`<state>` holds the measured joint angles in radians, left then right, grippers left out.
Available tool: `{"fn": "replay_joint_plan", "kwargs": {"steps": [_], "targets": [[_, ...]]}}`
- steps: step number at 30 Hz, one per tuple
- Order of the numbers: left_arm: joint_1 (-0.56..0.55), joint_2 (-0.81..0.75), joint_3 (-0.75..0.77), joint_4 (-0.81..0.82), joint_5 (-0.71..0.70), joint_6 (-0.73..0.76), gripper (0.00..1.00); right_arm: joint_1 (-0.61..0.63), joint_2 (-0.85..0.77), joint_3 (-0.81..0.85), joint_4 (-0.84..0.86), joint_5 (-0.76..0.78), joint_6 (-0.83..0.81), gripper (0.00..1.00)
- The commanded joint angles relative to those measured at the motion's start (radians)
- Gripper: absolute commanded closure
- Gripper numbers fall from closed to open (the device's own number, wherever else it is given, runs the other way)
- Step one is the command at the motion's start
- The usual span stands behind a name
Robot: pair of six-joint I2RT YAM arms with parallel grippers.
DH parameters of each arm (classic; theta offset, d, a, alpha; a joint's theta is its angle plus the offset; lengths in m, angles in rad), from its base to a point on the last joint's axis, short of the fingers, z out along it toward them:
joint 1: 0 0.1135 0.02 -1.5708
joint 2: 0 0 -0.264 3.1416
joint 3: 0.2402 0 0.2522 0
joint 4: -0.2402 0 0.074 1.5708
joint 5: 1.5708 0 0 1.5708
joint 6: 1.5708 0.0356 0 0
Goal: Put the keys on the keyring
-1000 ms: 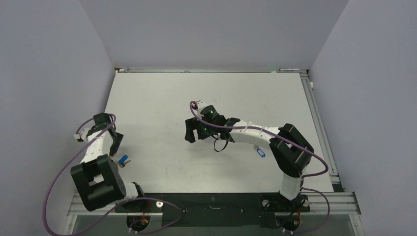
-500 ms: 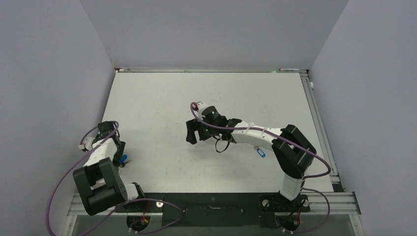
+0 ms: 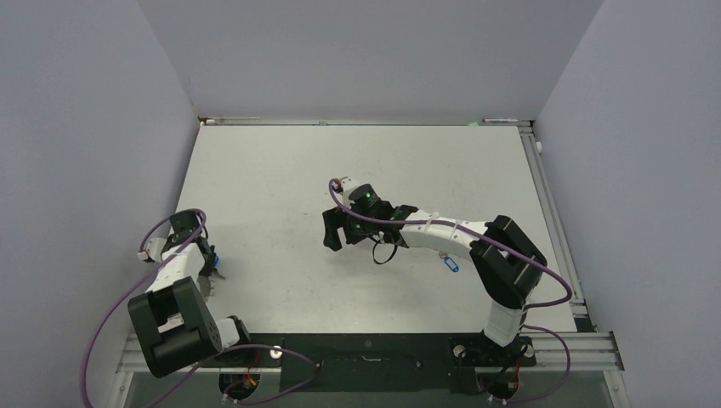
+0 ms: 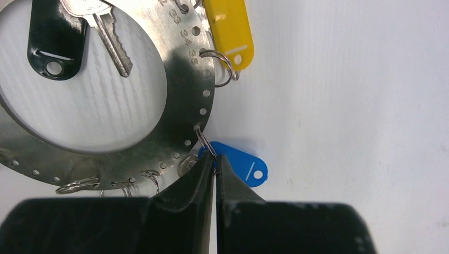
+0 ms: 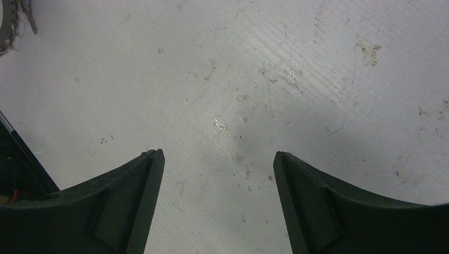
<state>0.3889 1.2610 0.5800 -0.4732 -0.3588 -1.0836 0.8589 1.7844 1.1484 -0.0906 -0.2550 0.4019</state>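
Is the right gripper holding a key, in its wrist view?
No, the right gripper stands wide open over the table, with nothing between its fingers.

"What stood round the table (image 3: 281,170)?"

"Plain pale grey-lilac walls: a back wall (image 3: 366,51), a left wall (image 3: 85,127) and a right wall (image 3: 646,127)."

"And the top?"

"It was white, matt and evenly lit. Close up it was scuffed, with brownish specks (image 5: 370,50). A metal rail (image 3: 557,221) ran down its right edge and a dark strip (image 3: 374,350) lay along the near edge."
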Motion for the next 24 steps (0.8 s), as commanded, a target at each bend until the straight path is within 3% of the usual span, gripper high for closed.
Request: {"fn": "replay_joint_plan", "kwargs": {"steps": [1, 5, 9, 19, 24], "targets": [[-0.174, -0.051, -0.034, 0.038, 0.050, -0.119, 1.00, -0.003, -0.077, -0.005, -0.031, 0.096, -0.024, 0.22], [-0.462, -0.022, -0.012, 0.027, -0.016, -0.231, 1.00, -0.037, -0.144, -0.048, -0.054, 0.167, -0.023, 0.22], [-0.655, 0.089, 0.048, 0.042, -0.011, -0.329, 1.00, -0.094, -0.245, -0.120, -0.075, 0.211, -0.016, 0.22], [-1.010, 0.452, 0.380, 0.055, 0.066, -0.446, 1.00, -0.192, -0.493, -0.230, -0.200, 0.415, 0.012, 0.22], [-1.106, 0.579, 0.493, 0.085, 0.099, -0.466, 1.00, -0.202, -0.620, -0.267, -0.252, 0.498, 0.028, 0.22]]}}
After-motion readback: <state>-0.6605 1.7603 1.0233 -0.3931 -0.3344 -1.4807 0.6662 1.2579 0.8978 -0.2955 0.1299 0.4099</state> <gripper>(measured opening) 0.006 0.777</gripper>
